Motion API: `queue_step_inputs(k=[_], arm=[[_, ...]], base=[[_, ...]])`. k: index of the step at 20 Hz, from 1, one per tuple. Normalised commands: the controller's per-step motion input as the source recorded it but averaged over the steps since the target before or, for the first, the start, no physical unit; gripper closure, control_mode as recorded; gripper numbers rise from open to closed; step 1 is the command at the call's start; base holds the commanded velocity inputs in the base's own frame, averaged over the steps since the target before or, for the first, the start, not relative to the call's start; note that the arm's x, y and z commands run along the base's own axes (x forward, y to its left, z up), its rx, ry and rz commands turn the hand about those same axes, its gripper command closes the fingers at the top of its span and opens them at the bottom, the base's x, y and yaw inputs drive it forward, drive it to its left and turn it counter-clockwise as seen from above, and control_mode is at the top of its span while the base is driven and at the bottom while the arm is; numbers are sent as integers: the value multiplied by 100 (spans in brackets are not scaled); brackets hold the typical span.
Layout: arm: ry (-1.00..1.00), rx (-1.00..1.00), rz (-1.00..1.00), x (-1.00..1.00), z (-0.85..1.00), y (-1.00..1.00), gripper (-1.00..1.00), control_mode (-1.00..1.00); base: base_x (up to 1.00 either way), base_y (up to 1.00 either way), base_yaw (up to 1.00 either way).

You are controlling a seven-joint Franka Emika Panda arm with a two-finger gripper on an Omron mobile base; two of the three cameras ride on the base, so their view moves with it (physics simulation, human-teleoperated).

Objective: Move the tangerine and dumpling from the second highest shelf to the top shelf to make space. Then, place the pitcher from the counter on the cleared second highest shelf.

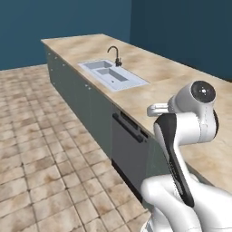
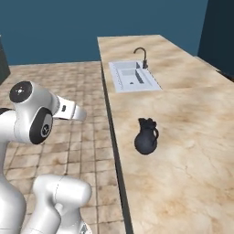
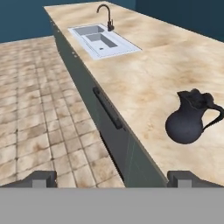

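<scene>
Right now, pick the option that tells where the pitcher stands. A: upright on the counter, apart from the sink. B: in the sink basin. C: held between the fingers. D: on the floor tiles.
A: the dark pitcher stands upright on the bare counter, well short of the sink and untouched.

Beige counter (image 2: 183, 183); black pitcher (image 2: 146, 137) upright

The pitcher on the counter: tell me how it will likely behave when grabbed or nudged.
The pitcher is dark, with a round bulbous belly narrowing to a neck, so fingers closing on the belly may slip off the curve. It stands upright on the counter; a push high at the neck would probably tip it. Its looped handle on one side looks like the surer grip.
</scene>
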Motion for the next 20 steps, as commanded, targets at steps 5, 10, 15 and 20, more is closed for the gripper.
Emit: queue_step_inputs(k=[5,10,15,20], arm=[[0,0,0,0,0,0,-100,100],[0,0,0,0,0,0,-100,100],[0,0,0,0,0,0,-100,100],[0,0,8,13,1,-19,-100,-100]], base=[[38,-27,0],[37,-33,0],[41,-15,1],[0,0,0]])
